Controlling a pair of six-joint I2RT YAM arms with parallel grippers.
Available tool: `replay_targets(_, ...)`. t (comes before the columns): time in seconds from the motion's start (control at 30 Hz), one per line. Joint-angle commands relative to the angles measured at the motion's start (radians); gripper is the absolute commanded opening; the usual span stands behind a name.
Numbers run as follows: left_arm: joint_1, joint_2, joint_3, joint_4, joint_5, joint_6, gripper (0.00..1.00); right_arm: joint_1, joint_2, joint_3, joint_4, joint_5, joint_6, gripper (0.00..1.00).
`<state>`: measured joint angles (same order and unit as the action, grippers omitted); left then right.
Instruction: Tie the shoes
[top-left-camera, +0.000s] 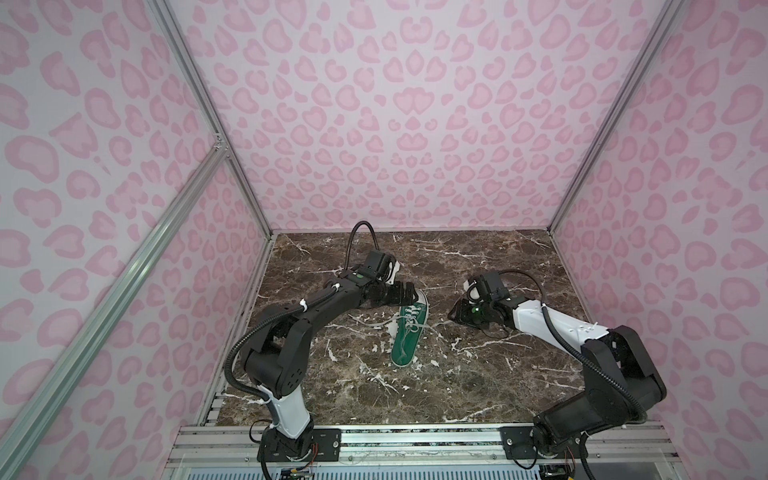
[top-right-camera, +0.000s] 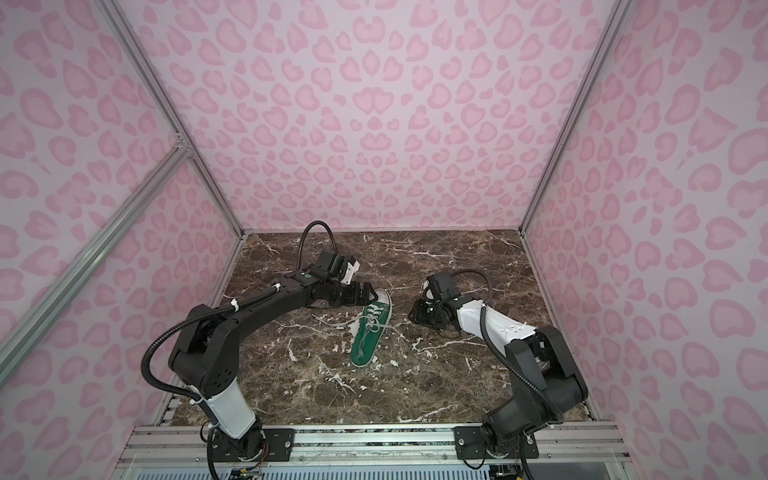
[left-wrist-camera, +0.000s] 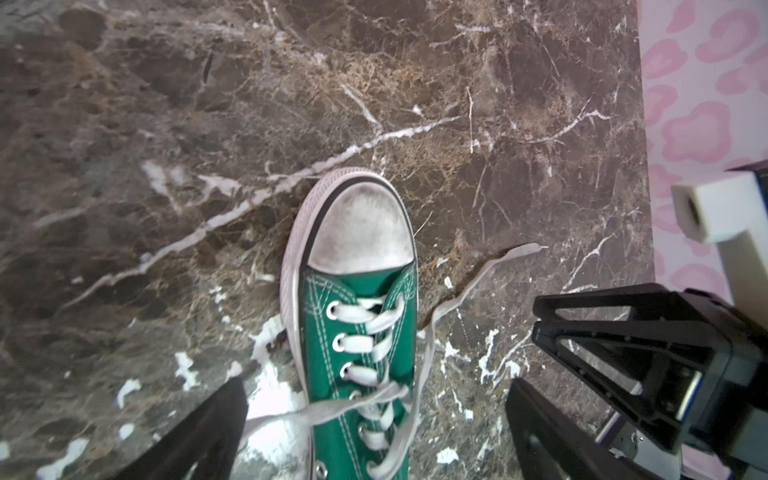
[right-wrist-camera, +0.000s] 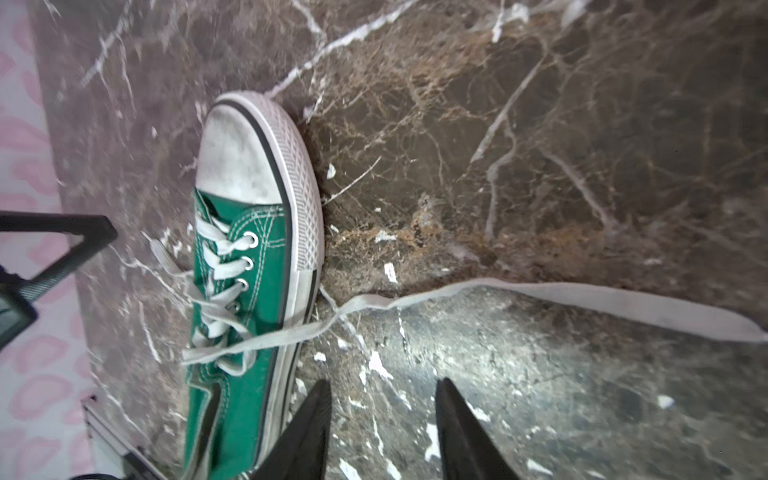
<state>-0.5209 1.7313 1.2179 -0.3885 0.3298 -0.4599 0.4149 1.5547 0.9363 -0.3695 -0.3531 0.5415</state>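
A: What do you see on the left side?

B: I see my left tool low over the tabletop, just beside the white toe cap of the green sneaker. In the left wrist view its 2 fingers stand wide apart, 1 on each side of the sneaker, and they grip nothing.

A: And the sneaker itself?

B: It lies near the middle of the tabletop, sole down, toe toward the back wall. The laces are not tied. 1 loose end runs out to the left, the other lace end runs toward the right arm.

A: The right side?

B: My right tool is apart from the sneaker, close to the tabletop. Its fingers are partly apart and empty; the lace end lies on the tabletop just beyond them.
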Motion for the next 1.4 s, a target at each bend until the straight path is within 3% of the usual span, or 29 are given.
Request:
replay_targets(0.0, 0.001, -0.076, -0.055, -0.044, -0.047, -0.008, 0.99, 0.013, 0.022, 0.056, -0.194, 0.170, -0.222, 0.44)
replay_targets(0.1, 0.001, -0.127, -0.102, -0.074, -0.068, -0.013, 0.98, 0.013, 0.034, 0.099, -0.295, 0.281, -0.329, 0.45)
replay_targets(0.2, 0.001, -0.175, -0.150, -0.082, -0.075, -0.021, 0.98, 0.013, 0.064, 0.149, -0.385, 0.355, -0.398, 0.54)
replay_targets(0.33, -0.001, -0.232, -0.222, -0.066, -0.063, -0.045, 0.98, 0.011, 0.108, 0.201, -0.437, 0.391, -0.451, 0.59)
replay_targets(0.67, -0.002, -0.293, -0.319, -0.043, -0.061, -0.069, 0.98, 0.010, 0.251, 0.285, -0.485, 0.463, -0.551, 0.60)
replay_targets(0.83, -0.002, -0.299, -0.330, -0.038, -0.057, -0.072, 0.98, -0.008, 0.293, 0.313, -0.482, 0.434, -0.610, 0.57)
replay_targets(1.13, -0.004, -0.300, -0.337, -0.031, -0.057, -0.078, 0.98, -0.095, 0.336, 0.374, -0.486, 0.269, -0.682, 0.49)
replay_targets(1.37, -0.004, -0.299, -0.336, -0.029, -0.059, -0.083, 0.98, -0.094, 0.372, 0.380, -0.503, 0.300, -0.683, 0.44)
